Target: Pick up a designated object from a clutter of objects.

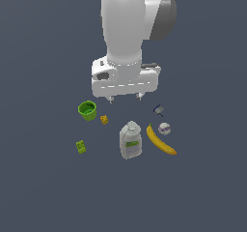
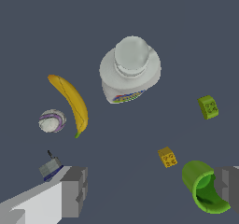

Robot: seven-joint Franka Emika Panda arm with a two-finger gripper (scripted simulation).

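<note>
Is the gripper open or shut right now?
Open: the gripper holds nothing, its fingers spread wide apart in the wrist view.

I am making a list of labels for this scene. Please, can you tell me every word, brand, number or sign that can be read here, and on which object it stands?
No text can be read in either view.
Bottle: a coloured band on its label, too blurred to read.
Small ball: purple stripes only, no letters.
Other objects: no markings visible.
</note>
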